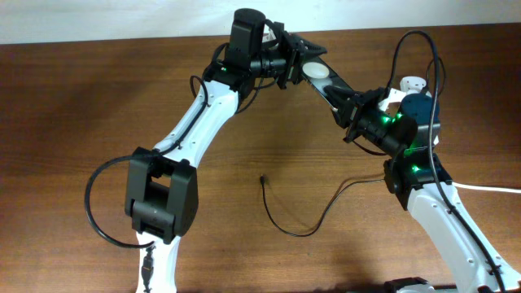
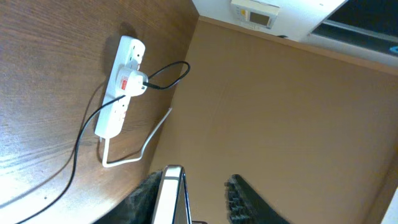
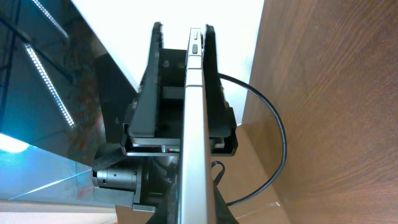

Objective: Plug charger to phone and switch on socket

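The black phone (image 1: 324,80) hangs flat in the air over the back of the table, between both grippers. My right gripper (image 1: 348,104) is shut on its lower end; the phone's silver edge (image 3: 194,124) runs out from those fingers. My left gripper (image 1: 293,65) is open around the other end. In the left wrist view the phone (image 2: 171,196) rests against one finger (image 2: 146,199), with a gap to the other. The charger's plug tip (image 1: 262,178) lies free on the table. Its white adapter (image 2: 138,84) sits in the white socket (image 2: 118,93).
The charger's black cable (image 1: 305,232) loops across the table's middle toward the right arm. The socket (image 1: 411,84) lies at the back right, mostly behind the right arm, near the table's far edge. Its thick white cord (image 2: 143,143) curls beside it.
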Robot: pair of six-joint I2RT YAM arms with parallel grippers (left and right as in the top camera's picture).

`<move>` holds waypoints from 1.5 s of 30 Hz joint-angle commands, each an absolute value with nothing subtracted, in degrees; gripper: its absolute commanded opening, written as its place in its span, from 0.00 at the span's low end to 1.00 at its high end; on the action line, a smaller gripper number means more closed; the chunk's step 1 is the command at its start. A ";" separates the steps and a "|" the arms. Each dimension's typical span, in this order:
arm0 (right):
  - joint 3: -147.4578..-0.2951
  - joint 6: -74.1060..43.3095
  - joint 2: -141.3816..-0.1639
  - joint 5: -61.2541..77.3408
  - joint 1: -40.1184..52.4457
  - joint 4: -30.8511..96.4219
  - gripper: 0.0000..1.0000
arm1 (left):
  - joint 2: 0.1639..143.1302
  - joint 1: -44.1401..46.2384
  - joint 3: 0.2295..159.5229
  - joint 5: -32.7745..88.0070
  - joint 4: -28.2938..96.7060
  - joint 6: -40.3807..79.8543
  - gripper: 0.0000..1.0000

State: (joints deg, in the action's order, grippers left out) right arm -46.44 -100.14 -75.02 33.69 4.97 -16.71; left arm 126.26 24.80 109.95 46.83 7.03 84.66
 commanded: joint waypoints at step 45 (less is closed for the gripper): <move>-47.20 -16.29 -74.63 34.09 23.31 15.51 0.99 | 126.41 0.54 110.61 90.04 12.67 29.82 0.00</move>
State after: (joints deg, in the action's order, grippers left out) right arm -47.05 -21.61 -74.96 48.80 18.63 13.23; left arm 126.26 1.91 109.97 88.16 12.82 30.98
